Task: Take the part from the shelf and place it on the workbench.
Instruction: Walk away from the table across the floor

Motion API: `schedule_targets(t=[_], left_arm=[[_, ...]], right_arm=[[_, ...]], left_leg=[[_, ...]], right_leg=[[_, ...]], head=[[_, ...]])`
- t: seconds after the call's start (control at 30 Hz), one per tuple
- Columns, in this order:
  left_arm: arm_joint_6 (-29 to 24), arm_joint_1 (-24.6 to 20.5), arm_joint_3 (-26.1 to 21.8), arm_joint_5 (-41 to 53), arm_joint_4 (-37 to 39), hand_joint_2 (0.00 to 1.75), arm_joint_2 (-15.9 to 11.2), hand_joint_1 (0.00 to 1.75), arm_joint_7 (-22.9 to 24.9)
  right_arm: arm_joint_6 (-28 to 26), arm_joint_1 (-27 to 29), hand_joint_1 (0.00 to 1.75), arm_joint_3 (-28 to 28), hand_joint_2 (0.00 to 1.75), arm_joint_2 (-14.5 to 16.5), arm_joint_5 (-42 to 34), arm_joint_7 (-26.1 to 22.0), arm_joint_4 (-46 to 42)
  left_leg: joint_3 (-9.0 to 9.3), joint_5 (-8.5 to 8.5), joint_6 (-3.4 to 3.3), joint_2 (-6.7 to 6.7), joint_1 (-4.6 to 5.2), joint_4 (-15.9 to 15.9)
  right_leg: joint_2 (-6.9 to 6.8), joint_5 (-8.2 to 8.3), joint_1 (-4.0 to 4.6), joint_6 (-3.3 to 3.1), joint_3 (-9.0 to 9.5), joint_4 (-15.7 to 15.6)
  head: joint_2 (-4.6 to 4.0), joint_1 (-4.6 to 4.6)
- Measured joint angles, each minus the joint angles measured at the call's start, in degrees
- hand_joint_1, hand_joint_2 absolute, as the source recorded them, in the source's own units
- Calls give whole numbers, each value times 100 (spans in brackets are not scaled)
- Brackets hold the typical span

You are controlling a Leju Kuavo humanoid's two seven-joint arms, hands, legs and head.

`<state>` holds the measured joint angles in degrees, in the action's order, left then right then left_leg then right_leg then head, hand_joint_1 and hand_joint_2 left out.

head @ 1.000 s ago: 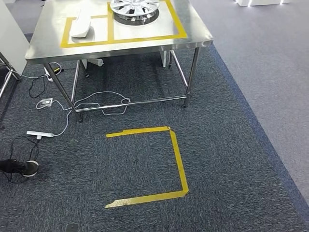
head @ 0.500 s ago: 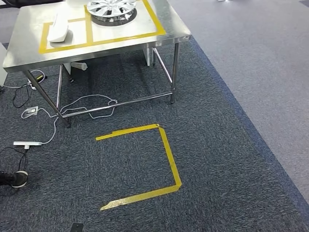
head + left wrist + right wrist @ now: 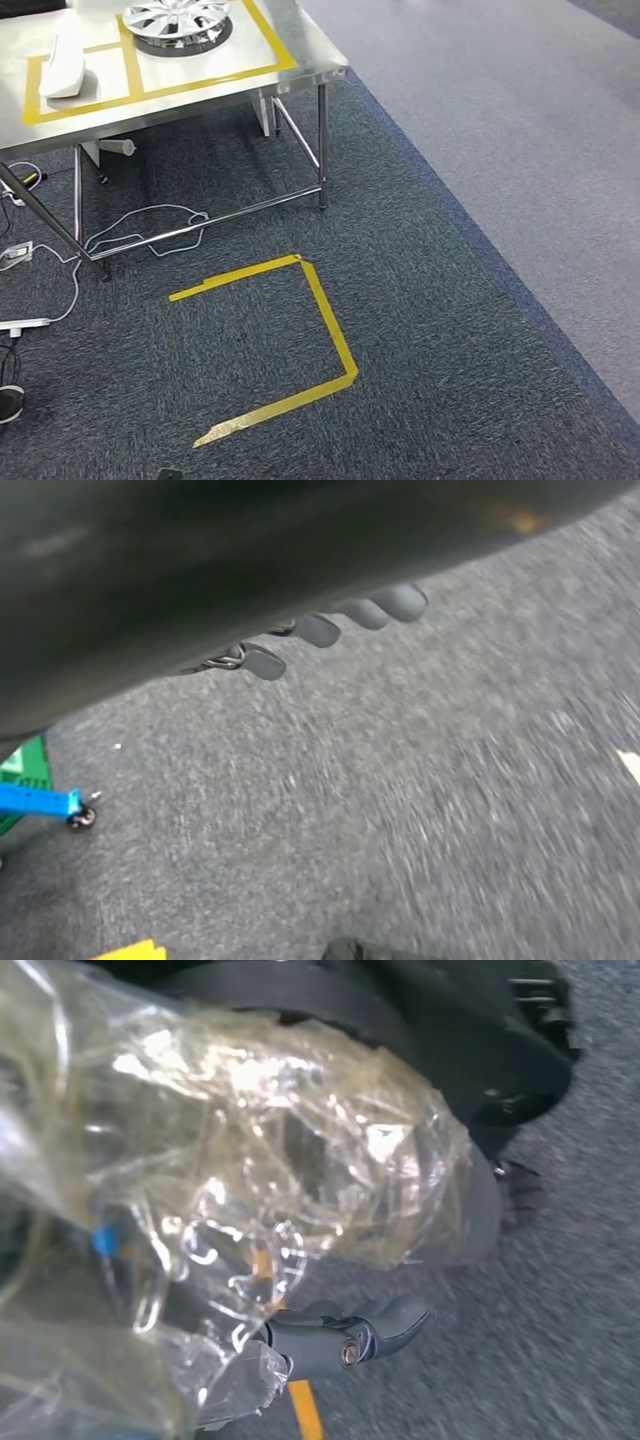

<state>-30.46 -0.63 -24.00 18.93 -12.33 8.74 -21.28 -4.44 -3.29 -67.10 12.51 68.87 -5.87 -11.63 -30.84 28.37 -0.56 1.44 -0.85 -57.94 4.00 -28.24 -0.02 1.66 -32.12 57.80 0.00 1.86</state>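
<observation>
The steel workbench (image 3: 306, 45) stands at the upper left of the head view. On it, inside yellow taped boxes, lie a silver wheel cover (image 3: 175, 18) and a white curved part (image 3: 64, 65). My left hand (image 3: 332, 625) hangs over dark carpet; its fingertips (image 3: 264, 663) stick out side by side with nothing in them. Crinkled clear plastic wraps my right hand (image 3: 226, 1220). Grey fingers poke out of the wrap, curved and holding nothing.
A yellow tape outline (image 3: 332, 340) marks the dark carpet in front of the bench. Cables (image 3: 143, 215) and a power strip (image 3: 19, 325) lie under and left of it. Lighter grey floor (image 3: 528, 150) runs along the right. A blue wheeled bar (image 3: 38, 802) is near my left hand.
The whole head picture has slid left and tilted, its left side down, so the camera has turned right. The bench, wheel cover and white part keep their places on the bench.
</observation>
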Motion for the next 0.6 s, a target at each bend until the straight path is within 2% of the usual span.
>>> schedule_targets(t=[0.07,0.13,0.17,0.2,0.23,0.27,0.33,0.37,0.4,0.47,0.5,0.53,0.6], left_arm=[[-27,5,-20,-43,0,0,3,0,-4],[-38,18,-54,-73,0,0,4,0,-18],[-41,26,-76,-85,0,0,3,0,-30],[-45,30,-97,-89,0,0,2,0,-42],[-46,31,-111,-89,0,0,0,0,-50],[-46,29,-118,-88,0,0,-1,0,-55],[-48,30,-127,-85,0,0,1,0,-55],[-51,32,-136,-84,0,0,1,0,-55],[-54,32,-146,-83,0,0,1,0,-51],[-68,23,-166,-80,0,0,4,0,-37],[-77,18,-177,-80,0,0,7,0,-28],[-86,18,-192,-83,0,0,10,0,-21],[-96,34,-228,-87,0,0,11,0,-7]], right_arm=[[1,17,0,0,0,-1,0,44,0],[3,16,0,0,0,-1,0,80,0],[3,20,0,0,0,-1,0,92,0],[6,29,0,0,0,-1,1,103,0],[10,40,0,0,0,-1,1,117,0],[14,47,0,0,0,-1,2,131,0],[20,41,0,0,0,-1,3,163,0],[21,31,0,0,0,-1,4,175,0],[22,26,0,0,0,-1,5,184,0],[23,41,0,0,0,-1,10,199,0],[24,54,0,0,0,-1,14,207,0],[23,60,0,0,0,-1,19,218,0],[25,51,0,0,0,1,29,239,0]], left_leg=[[-4,-30,-67,-105,-16,37],[-17,-32,-91,-232,-4,37],[-21,-32,-92,-303,-1,36],[-23,-32,-92,-372,1,35],[-22,-30,-90,-438,1,35],[-15,-28,-86,-501,1,35],[7,-12,-50,-614,18,28],[17,-5,-20,-665,32,22],[24,-1,14,-713,45,17],[37,6,84,-810,45,16],[40,41,122,-776,34,-7],[16,133,157,-669,21,-95],[-181,486,199,-356,0,-605]], right_leg=[[-162,-236,-5,56,-189,365],[-304,-605,-17,106,-528,1104],[-328,-719,-24,124,-671,1419],[-345,-731,-31,137,-728,1560],[-367,-632,-38,143,-670,1469],[-416,-457,-43,139,-501,1168],[-655,-150,-29,106,-62,357],[-746,-82,-15,74,83,90],[-794,-68,2,42,135,-40],[-693,-53,16,-34,114,-60],[-635,-35,9,-70,105,-68],[-577,-11,-2,-114,113,-79],[-456,35,-18,-180,112,-91]], head=[[0,-32],[0,-61],[0,-60],[0,-60],[0,-61],[0,-61],[0,-63],[0,-54],[0,-43],[0,-24],[0,-21],[0,-14],[0,6]])
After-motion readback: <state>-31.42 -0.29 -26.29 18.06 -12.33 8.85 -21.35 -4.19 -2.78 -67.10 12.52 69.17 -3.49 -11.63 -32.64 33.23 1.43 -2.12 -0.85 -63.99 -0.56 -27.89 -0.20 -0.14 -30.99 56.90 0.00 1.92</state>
